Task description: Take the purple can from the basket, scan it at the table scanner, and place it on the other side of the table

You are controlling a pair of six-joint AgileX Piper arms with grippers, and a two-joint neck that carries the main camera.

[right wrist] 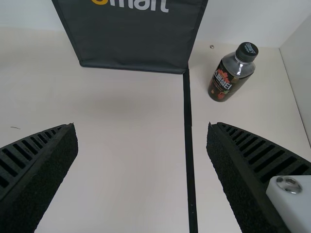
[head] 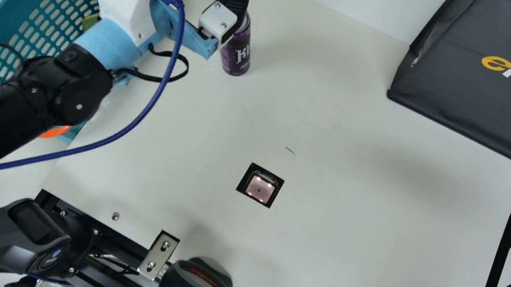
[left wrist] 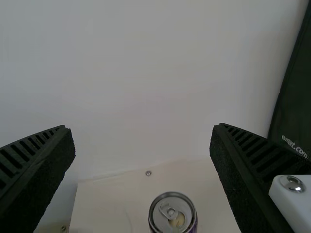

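Left pincer [left wrist: 142, 127] apart, with 2 ribbed fingers spread wide, well above the can [head: 237, 54]. Seen along the fingers in the left wrist view, shows the can low down and between the 2 finger lines, with a gap on each side. Not touching; in the main view, covers the can's upper end with 1 finger. Belongs to the nearer arm by far: sits well apart from the right pincer [right wrist: 141, 126], likewise spread and holding nothing.

As for the can: stands upright on the table [head: 356, 179], just outside the basket [head: 11, 0], with long axis vertical, lid up and tab showing, label side partly in sight.

Judged from this, out of the basket but probably yet to be scanned. Seems to call for centring on the can, lowering, then closing squarely across the body. Could tip the can by landing 1 finger on the lid or nudging the side. Once gripped, carry to the scanner [head: 260, 188] and turn the code towards the lit window, perhaps tilting well away from upright. Then, likely, on to the right side, past the black strip [right wrist: 188, 121], near the bottle [right wrist: 226, 80].
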